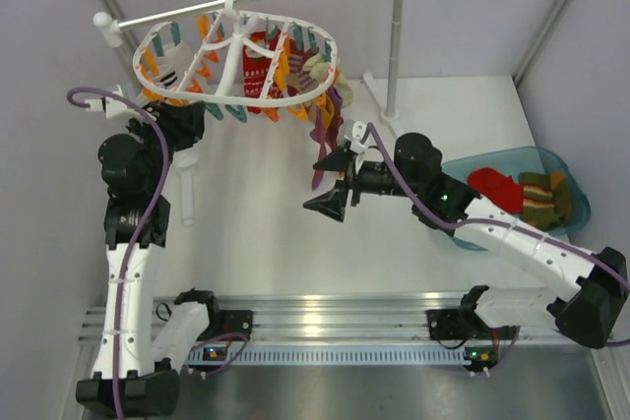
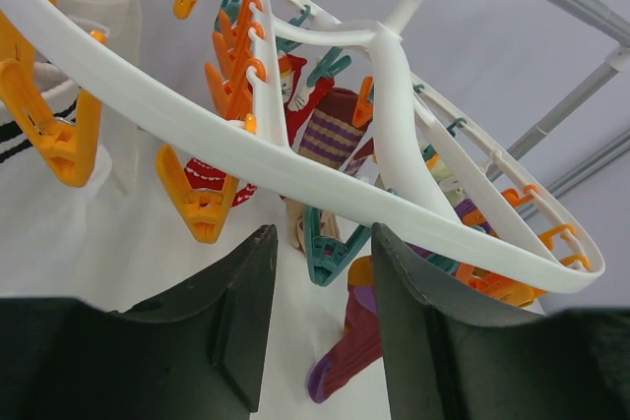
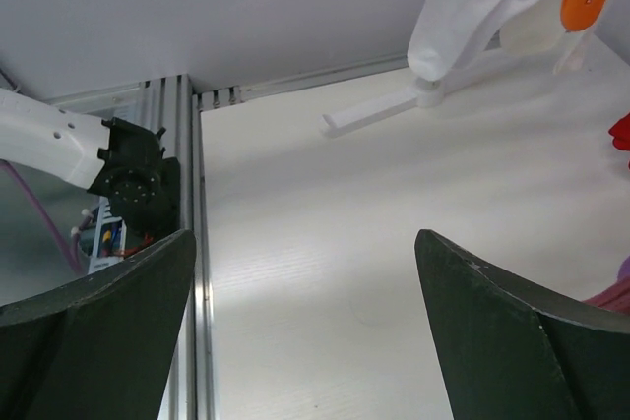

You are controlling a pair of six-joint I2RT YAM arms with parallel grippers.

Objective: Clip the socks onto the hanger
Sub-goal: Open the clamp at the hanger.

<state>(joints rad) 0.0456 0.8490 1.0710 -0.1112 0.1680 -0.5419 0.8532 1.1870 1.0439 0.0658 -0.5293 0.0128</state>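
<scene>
The zigzag-striped olive, orange and brown socks [image 1: 544, 198] lie in a blue bin [image 1: 576, 176] at the right, beside a red sock. The white oval hanger [image 1: 163, 38] hangs from a rod at the back and also shows in the left wrist view [image 2: 177, 110]. My left gripper [image 1: 193, 111] is raised under its left rim. In the left wrist view it [image 2: 323, 233] is open, with a teal clip [image 2: 330, 251] just beyond the jaws. My right gripper [image 1: 330, 206] is open and empty over the table's middle, as its wrist view [image 3: 305, 238] shows.
Red socks [image 1: 262, 76], purple socks [image 1: 325, 130] and a white sock with black stripes [image 1: 167, 74] hang from the hanger's clips. The white rod-and-pole stand [image 1: 395, 36] rises at the back. Its foot [image 1: 186, 189] lies on the table at left.
</scene>
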